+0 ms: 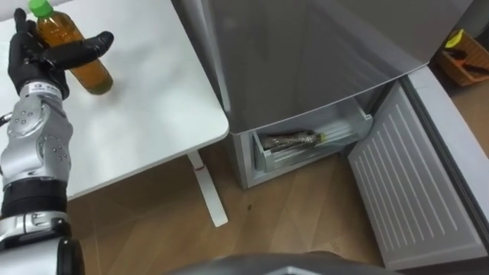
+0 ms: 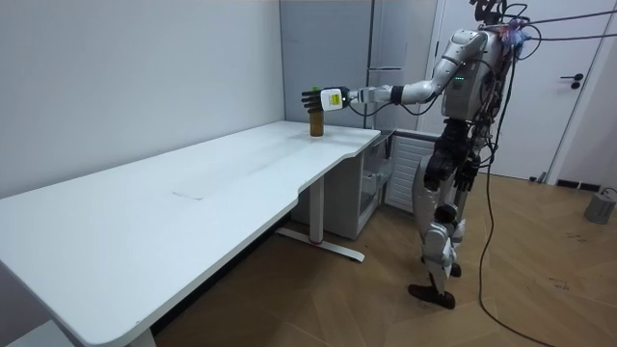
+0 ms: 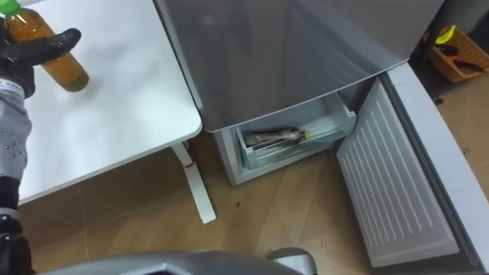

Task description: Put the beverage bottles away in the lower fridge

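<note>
A bottle of amber drink [image 1: 75,50] with a green cap stands upright on the white table [image 1: 145,99] near its far corner. My left hand [image 1: 37,55] reaches it from the left. The thumb lies straight across the front of the bottle and the fingers stretch out beside it, so the hand is open around the bottle. The room view has the same hand [image 2: 318,98] stretched out at the bottle [image 2: 315,123]. The grey fridge [image 1: 321,53] stands to the right, its lower door [image 1: 416,183] swung open. Another bottle [image 1: 292,140] lies in the lower drawer.
A white table leg [image 1: 206,191] stands between the table and the fridge over the wooden floor. An orange box [image 1: 464,59] with tools sits on the floor at the far right. I stand between the table's corner and the open fridge door.
</note>
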